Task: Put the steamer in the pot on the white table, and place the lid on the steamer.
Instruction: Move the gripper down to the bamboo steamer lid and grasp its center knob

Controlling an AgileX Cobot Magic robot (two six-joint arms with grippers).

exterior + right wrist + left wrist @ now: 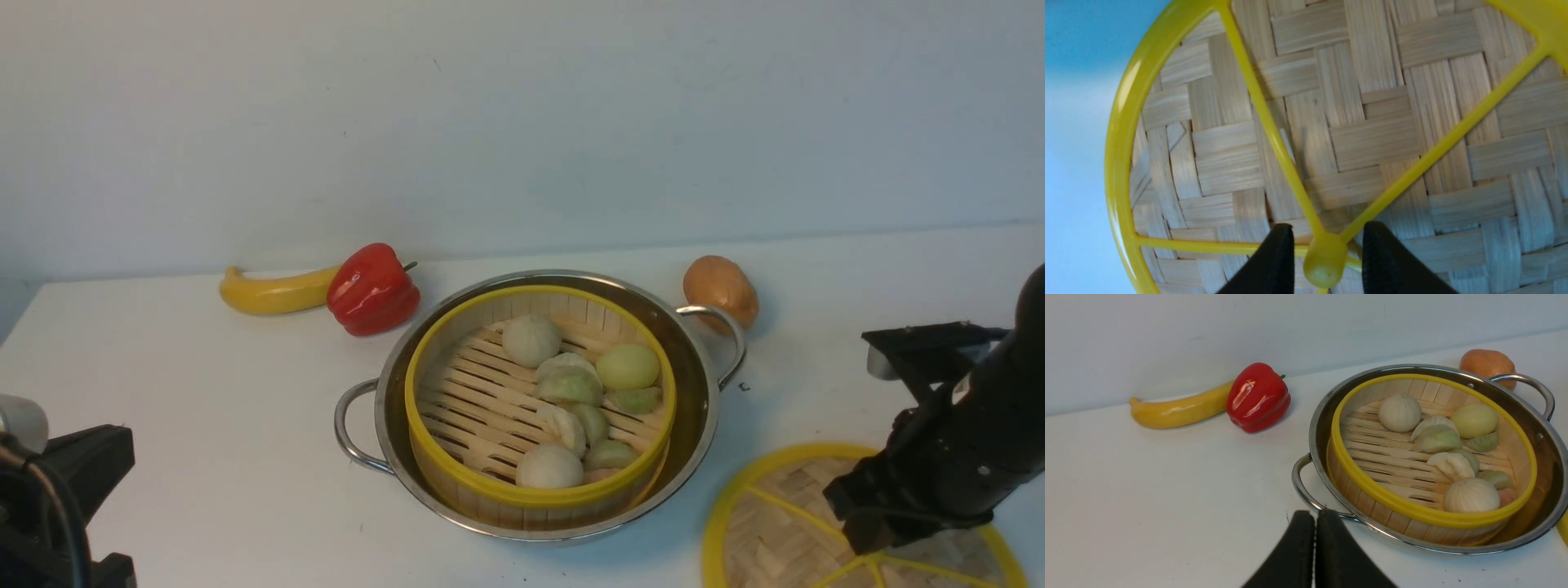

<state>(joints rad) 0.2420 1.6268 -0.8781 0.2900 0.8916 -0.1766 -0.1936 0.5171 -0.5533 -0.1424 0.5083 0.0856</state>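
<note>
- The white bench [204, 408] carries everything. The banana [273, 292], red pepper [371, 287] and a brownish potato-looking thing [720, 290] sit along the back, out of your way.
- The pot [692, 384] is mid-bench with its looped handles pointing out to the sides.
- The steamer [531, 494] is already down inside the pot, slightly off-centre toward the left handle. I'd call the first half of the job done.
- The lid [767, 523] lies flat on the bench, near the pot on your right arm's side and not touching it, with its spoked face up so the grab point is exposed.
- Your right tool [1327, 245] hangs straight over the lid's middle. Its jaws are open on either side of the knob with a gap each side, so nothing is pinched yet.
- Your left tool [1314, 516] is closed on nothing and parked high off to the left of the pot, probably just keeping clear.
- The centre knob [1325, 261] is small and round. Squeeze it square or I reckon it'll pop out.
- The dumplings [571, 384] sit below the steamer's rim, so the lid should seat fine.
</note>
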